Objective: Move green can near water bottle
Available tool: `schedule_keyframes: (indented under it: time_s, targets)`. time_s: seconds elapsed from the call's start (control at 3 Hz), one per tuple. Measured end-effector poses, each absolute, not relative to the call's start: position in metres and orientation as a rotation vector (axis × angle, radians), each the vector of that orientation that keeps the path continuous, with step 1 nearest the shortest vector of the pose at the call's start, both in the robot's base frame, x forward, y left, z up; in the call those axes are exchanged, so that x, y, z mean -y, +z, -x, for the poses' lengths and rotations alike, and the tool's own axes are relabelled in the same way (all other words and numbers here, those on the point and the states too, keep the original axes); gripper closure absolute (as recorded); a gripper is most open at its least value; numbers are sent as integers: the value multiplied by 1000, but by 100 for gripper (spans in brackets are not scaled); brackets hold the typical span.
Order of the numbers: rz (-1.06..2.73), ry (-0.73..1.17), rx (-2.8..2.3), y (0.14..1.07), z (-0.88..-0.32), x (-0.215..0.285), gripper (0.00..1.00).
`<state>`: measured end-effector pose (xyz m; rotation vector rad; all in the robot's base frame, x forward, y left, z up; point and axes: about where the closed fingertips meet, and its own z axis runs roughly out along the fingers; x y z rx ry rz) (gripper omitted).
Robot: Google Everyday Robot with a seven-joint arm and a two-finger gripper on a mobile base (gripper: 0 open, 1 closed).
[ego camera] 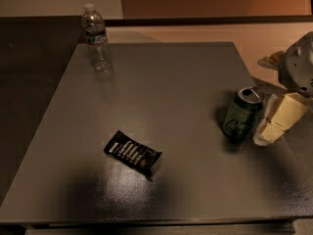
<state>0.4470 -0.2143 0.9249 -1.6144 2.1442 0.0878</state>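
The green can (239,114) stands upright on the grey table (171,82), near its right edge, with its silver top showing. The water bottle (97,37) stands upright at the table's far left corner, far from the can. My gripper (268,130) comes in from the right edge of the camera view. It hangs low over the table just right of the can, very close to its side. The can is not lifted.
A flat black snack packet (133,152) lies on the table left of centre, toward the front. The table's right edge runs just behind my gripper. A dark surface borders the table on the left.
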Motion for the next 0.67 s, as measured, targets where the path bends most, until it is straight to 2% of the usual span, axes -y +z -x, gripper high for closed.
schedule_keyframes:
  time_s: [0.67]
  targets:
    - [1543,160,-2190,905,-452,217,0]
